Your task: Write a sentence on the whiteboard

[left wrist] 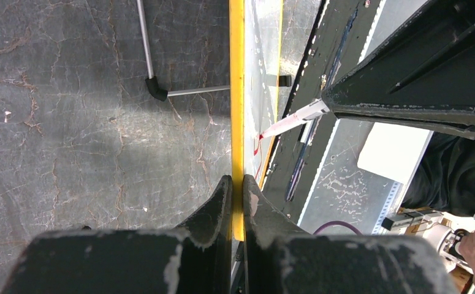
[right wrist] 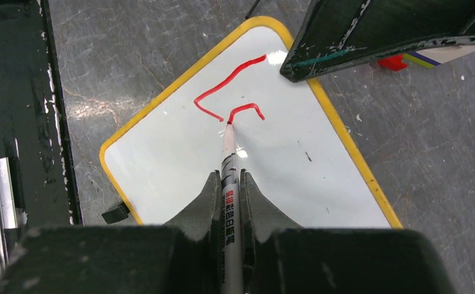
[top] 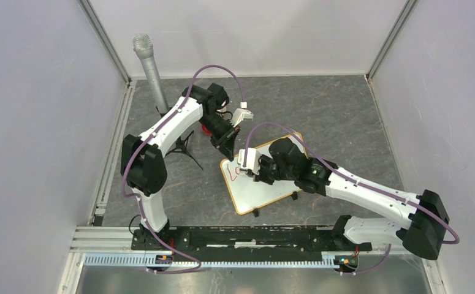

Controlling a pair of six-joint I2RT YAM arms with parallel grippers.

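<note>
Right wrist: whiteboard (right wrist: 161,165) under right pincer (right wrist: 229,179) tight on marker (right wrist: 230,211); left pincer (left wrist: 236,182) clamping it.

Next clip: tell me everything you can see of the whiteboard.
The whiteboard is a small white rectangle with a thin yellow frame, rounded corners and black clip feet. It stands tilted on the grey table, skewed to its edges. Two red strokes mark one end. The left gripper is shut on its rim; the marker in the right gripper touches its surface.
</note>
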